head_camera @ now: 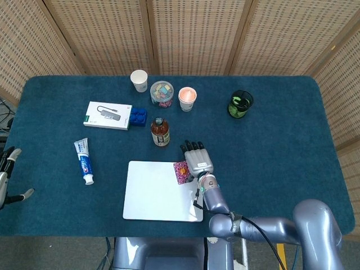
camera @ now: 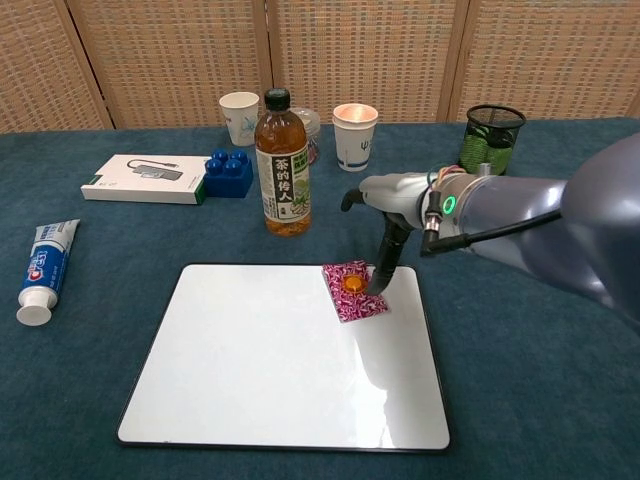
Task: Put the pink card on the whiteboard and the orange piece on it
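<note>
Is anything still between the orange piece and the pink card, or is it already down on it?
Nothing visible stands between them. The small round orange piece already lies on the patterned pink card, which sits on the flat white whiteboard. The right robot hand is right beside the piece, a finger reaching down next to it.
</note>
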You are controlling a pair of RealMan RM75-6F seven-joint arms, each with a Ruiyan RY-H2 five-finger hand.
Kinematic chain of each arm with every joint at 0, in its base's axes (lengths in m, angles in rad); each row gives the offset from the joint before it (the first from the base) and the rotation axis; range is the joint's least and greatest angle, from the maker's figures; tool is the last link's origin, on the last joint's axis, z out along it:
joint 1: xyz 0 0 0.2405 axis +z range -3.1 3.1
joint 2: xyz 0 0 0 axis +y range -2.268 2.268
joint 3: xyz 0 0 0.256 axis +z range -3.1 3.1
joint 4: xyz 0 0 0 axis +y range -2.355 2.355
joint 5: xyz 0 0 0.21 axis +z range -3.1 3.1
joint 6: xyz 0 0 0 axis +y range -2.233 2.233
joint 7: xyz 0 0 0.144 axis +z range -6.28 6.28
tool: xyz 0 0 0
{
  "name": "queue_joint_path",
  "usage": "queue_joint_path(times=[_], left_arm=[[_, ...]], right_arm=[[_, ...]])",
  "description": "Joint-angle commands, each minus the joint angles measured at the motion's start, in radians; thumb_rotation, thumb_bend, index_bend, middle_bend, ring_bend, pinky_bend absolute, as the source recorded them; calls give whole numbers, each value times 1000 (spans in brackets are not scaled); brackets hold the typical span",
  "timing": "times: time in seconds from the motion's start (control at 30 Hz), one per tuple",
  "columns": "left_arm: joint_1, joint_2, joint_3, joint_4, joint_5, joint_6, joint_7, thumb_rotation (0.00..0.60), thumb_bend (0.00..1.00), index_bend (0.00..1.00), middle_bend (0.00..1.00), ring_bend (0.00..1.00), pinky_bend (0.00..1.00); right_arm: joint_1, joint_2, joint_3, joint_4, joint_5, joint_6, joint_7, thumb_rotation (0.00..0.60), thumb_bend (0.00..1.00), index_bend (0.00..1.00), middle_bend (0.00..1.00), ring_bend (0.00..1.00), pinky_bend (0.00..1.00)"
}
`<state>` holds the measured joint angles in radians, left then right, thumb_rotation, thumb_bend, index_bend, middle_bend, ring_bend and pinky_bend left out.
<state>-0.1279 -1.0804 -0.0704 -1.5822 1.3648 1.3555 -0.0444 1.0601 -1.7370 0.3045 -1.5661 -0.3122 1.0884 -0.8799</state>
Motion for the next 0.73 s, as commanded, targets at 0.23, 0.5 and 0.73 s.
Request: queue_joint_path(times=[0.23, 0.5, 0.73], left_arm=[[6, 2, 5, 1, 22, 18, -17, 600, 0, 0, 0, 0, 0], [22, 2, 18, -5, 72, 65, -23, 600, 0, 0, 0, 0, 0], [36, 1, 23, -5, 98, 101, -31, 600, 0, 0, 0, 0, 0]], right_arm=[[-150, 302, -70, -260, -169, 82, 94, 600, 0, 62, 0, 0, 0], [-425, 538, -254, -171, -676, 162, 483, 600, 0, 18, 0, 0, 0], [-640, 597, -388, -28, -996, 351, 793, 600, 0, 0, 0, 0, 0]])
